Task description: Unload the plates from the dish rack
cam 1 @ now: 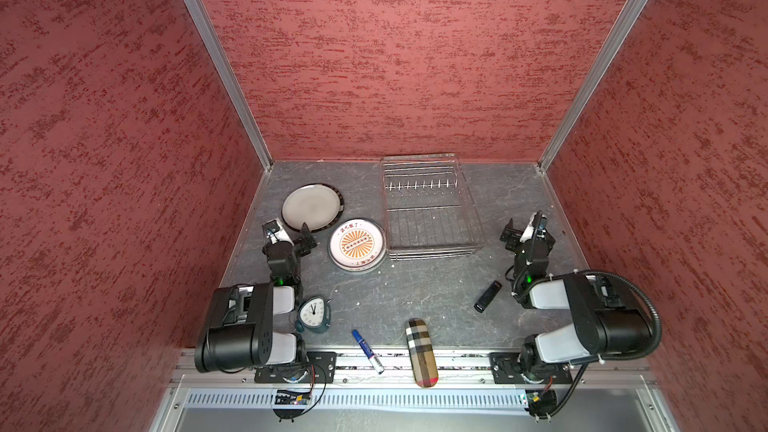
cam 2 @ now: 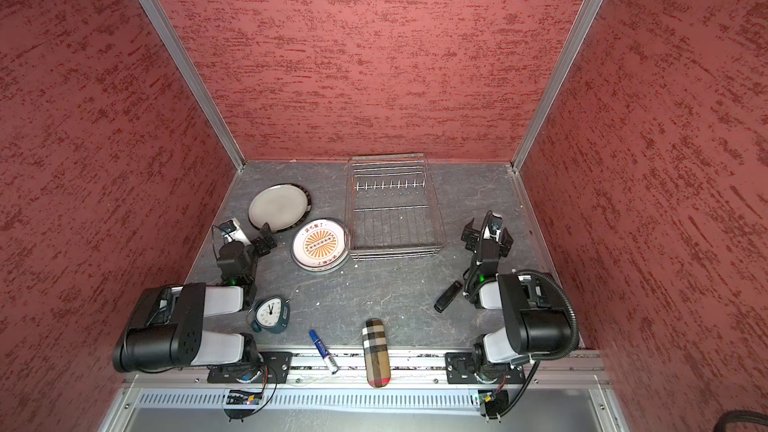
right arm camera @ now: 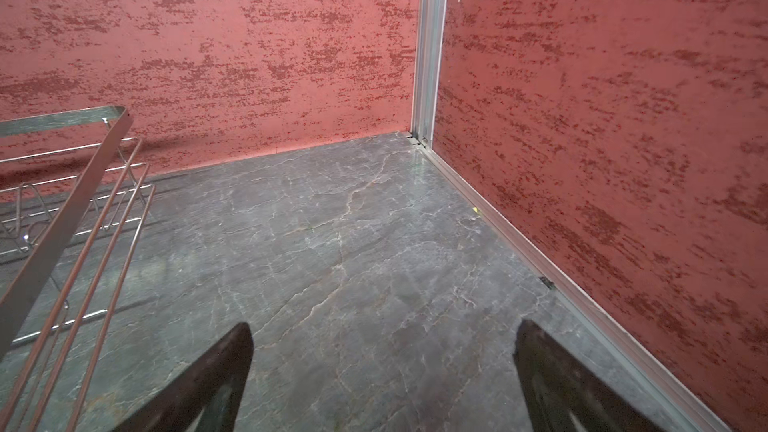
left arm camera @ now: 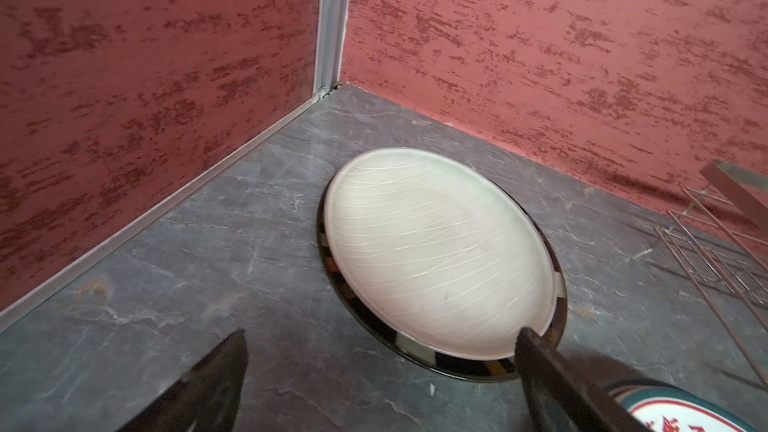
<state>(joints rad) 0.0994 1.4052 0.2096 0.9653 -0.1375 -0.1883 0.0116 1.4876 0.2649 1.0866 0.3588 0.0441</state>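
The dish rack (cam 1: 430, 211) (cam 2: 394, 211) is a silver wire tray at the back of the table, and no plate stands between its prongs. The plates lie flat to its left: a plain grey-white plate with a dark rim (cam 1: 311, 206) (cam 2: 279, 206) (left arm camera: 440, 259) and a white plate with an orange sunburst (cam 1: 357, 245) (cam 2: 320, 246). My left gripper (cam 1: 289, 229) (cam 2: 247, 228) (left arm camera: 382, 336) is open and empty, just in front of the grey-white plate's near rim. Right of the rack, my right gripper (cam 1: 524, 226) (cam 2: 487, 230) (right arm camera: 385, 328) hangs open over bare table.
A teal alarm clock (cam 1: 314, 312) stands by the left arm. A blue marker (cam 1: 368, 351) and a plaid case (cam 1: 422, 353) lie at the front edge. A small black object (cam 1: 487, 296) lies near the right arm. Red walls close in three sides.
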